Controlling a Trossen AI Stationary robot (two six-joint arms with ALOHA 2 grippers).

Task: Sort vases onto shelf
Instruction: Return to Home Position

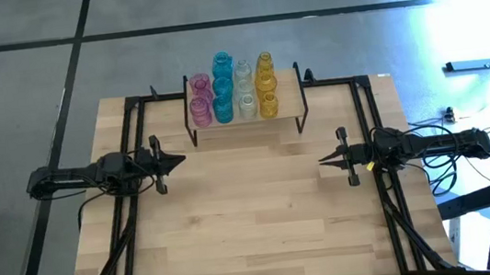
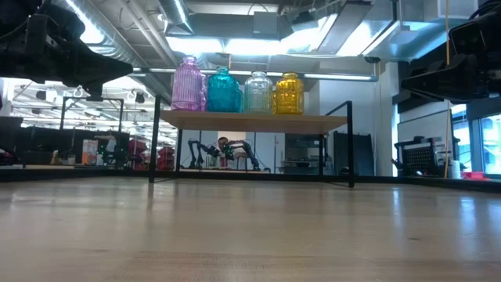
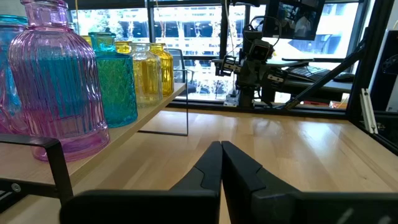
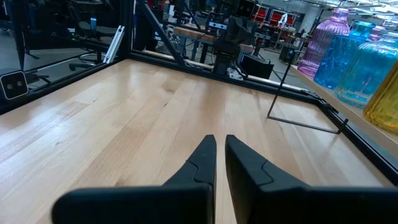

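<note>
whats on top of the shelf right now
The shelf holds vases in four colour columns: pink, teal-blue, clear, amber-yellow. In the low view, the front vases hide those behind.

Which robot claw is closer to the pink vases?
The left gripper. It sits just below-left of the pink vases on the shelf; the right gripper waits farther off, across the table.

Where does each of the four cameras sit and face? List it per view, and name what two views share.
High view: overhead, straight down on the table; both arms, left gripper, right gripper.
Low view: tabletop height, facing the shelf and vases; dark arm parts at the upper corners.
Left wrist view: behind its shut fingers, facing the right arm.
Right wrist view: behind its shut fingers, facing the left arm.
Shared: all four show the vases.
</note>
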